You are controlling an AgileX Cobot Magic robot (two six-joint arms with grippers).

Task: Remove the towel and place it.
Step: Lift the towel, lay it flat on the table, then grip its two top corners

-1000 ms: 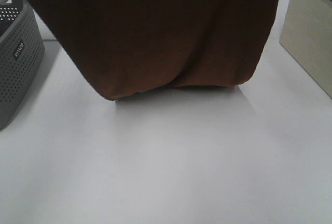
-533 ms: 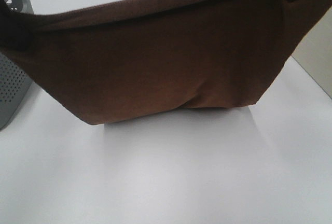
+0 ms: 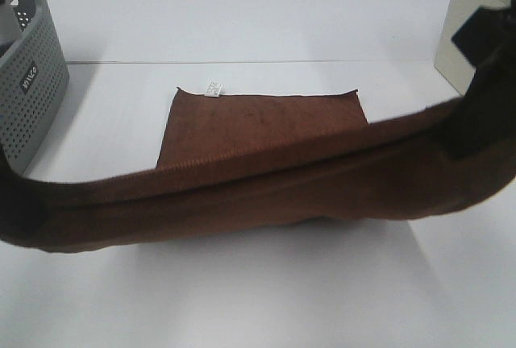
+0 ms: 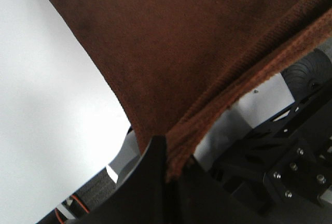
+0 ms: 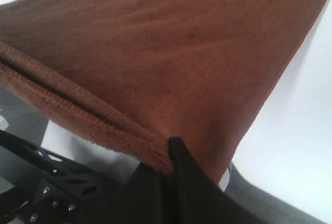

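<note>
Clamping the towel (image 3: 266, 122) at nine and three o'clock, left gripper (image 4: 166, 166) and right gripper (image 5: 166, 163) hold its near hem raised, far half flat on the table (image 3: 242, 300); uneven release risks bunching.

The towel (image 3: 266, 118) lies partly on the table (image 3: 242, 300), between a basket (image 3: 32, 90) left and a box (image 3: 453, 42) right.

My left claw (image 4: 167, 168) pinched tight on one corner of the dark brown terry towel (image 3: 242, 191), my right claw (image 5: 167, 163) clamped on another corner, both held wide apart
</note>
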